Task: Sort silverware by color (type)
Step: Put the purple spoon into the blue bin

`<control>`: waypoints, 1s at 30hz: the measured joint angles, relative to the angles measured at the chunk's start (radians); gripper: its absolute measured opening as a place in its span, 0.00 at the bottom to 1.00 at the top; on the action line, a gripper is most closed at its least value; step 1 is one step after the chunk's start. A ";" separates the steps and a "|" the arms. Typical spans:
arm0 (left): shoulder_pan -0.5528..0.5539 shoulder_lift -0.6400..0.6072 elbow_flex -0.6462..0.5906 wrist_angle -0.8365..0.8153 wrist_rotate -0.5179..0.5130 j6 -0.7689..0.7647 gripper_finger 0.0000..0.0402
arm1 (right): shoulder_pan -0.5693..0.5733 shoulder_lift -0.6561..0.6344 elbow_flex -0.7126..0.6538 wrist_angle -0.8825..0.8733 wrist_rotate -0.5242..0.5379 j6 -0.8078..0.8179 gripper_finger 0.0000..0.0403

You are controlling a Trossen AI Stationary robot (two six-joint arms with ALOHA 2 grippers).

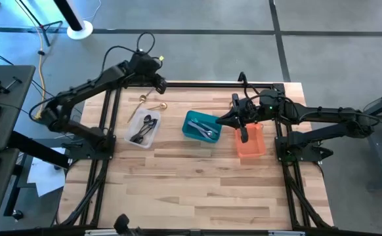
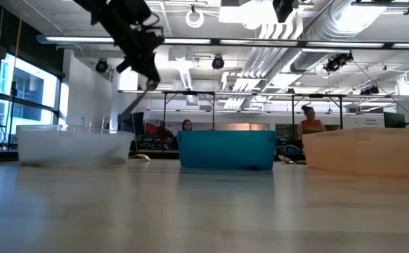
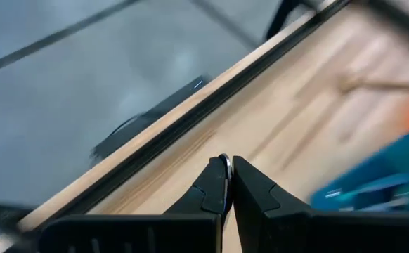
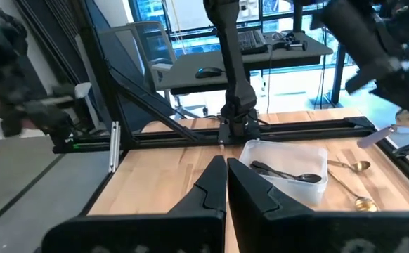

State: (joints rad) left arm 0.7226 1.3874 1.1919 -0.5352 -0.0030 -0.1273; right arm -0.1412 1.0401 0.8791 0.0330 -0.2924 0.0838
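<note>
My left gripper [image 1: 160, 84] hangs over the table's far edge, behind the clear bin, shut on a thin silver utensil [image 4: 377, 135]. Two gold utensils [image 1: 153, 105] lie flat on the wood near it. Dark utensils [image 1: 143, 129] lie in the clear bin [image 1: 130, 134]. Silver ones [image 1: 204, 128] lie in the teal bin [image 1: 190, 124]. The orange bin [image 1: 251, 147] stands to the right. My right gripper [image 4: 226, 164] is shut on nothing and hovers between the teal and orange bins [image 1: 222, 120], pointing toward the table's left. My left gripper pinches the silver utensil between its two fingertips, where a bit of shiny metal [image 3: 224, 162] shows. The rest of the utensil [image 2: 133, 107] hangs slanting below the fingers, lifted clear of the table. Which end it has, I cannot tell.
A black frame rail [image 1: 204, 84] runs along the table's far edge, and the arm mounts [image 1: 89, 141] stand at both sides. The near half of the table [image 1: 197, 190] is bare wood. People [image 2: 310, 125] show in the room beyond.
</note>
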 joint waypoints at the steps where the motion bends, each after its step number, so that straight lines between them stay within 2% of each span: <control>1: -0.015 -0.018 0.000 0.017 0.014 -0.011 0.00 | 0.000 0.000 0.000 0.000 0.000 -0.006 0.00; 9: -0.168 -0.135 -0.032 0.220 0.047 -0.114 0.00 | 0.000 0.000 0.000 0.000 0.000 -0.021 0.00; 15: -0.305 -0.243 -0.209 0.438 0.049 -0.230 0.00 | 0.000 0.000 0.000 0.000 0.000 -0.037 0.00; 19: -0.397 -0.317 -0.372 0.671 0.042 -0.288 0.00 | 0.000 0.000 0.000 0.000 0.000 -0.048 0.00; 23: -0.478 -0.370 -0.505 0.918 0.036 -0.284 0.00 | 0.000 0.000 0.000 0.000 0.000 -0.040 0.00; 26: -0.531 -0.392 -0.563 1.062 0.052 -0.252 0.00 | 0.000 0.000 0.000 0.002 0.000 -0.036 0.00; 30: -0.576 -0.400 -0.566 1.176 0.086 -0.238 0.00 | 0.000 0.000 0.000 0.056 0.000 0.004 0.00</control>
State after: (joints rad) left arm 0.1471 0.9871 0.6254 0.6410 0.0834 -0.3654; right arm -0.1411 1.0397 0.8791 0.0887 -0.2928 0.0882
